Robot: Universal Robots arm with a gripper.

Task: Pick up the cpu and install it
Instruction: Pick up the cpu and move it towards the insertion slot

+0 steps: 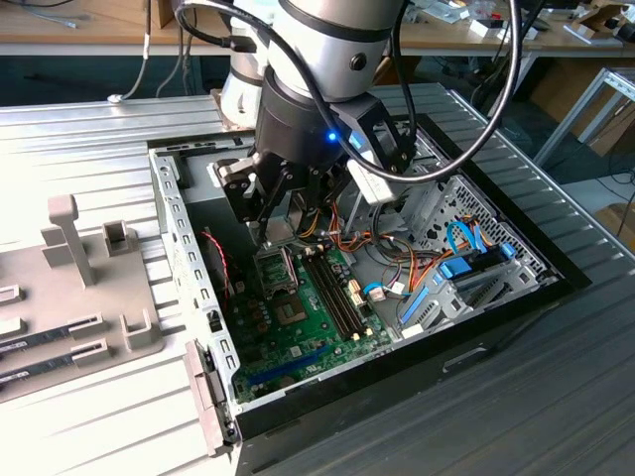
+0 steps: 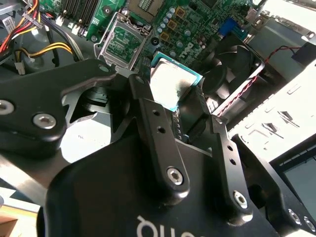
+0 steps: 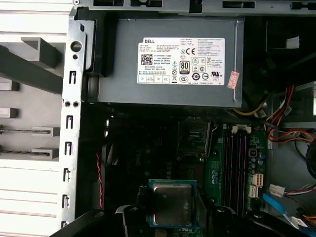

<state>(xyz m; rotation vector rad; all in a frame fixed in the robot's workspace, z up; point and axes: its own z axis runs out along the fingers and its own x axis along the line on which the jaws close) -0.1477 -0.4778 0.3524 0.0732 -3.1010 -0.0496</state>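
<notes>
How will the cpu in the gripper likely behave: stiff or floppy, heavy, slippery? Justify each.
Probably stiff: the cpu sits flat though the gripper pinches only its edges. Likely light: thin and small beside the power supply. Possibly slippery: its metal lid looks smooth.

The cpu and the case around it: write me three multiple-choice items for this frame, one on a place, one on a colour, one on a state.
1. Where is the cpu?
A. On the tray outside the case.
B. In the gripper, above the motherboard.
C. Lying on the case floor.

2. What colour is the motherboard?
A. Red.
B. White.
C. Green.

3. What state is the socket in?
A. Empty.
B. Holding a chip.
C. Covered by a cooler.

Key:
1 B: the gripper clamps the cpu by its edges in both wrist views.
2 C: the board is green in the exterior view.
3 A: in the second wrist view the socket's metal frame has no chip inside it.
</notes>
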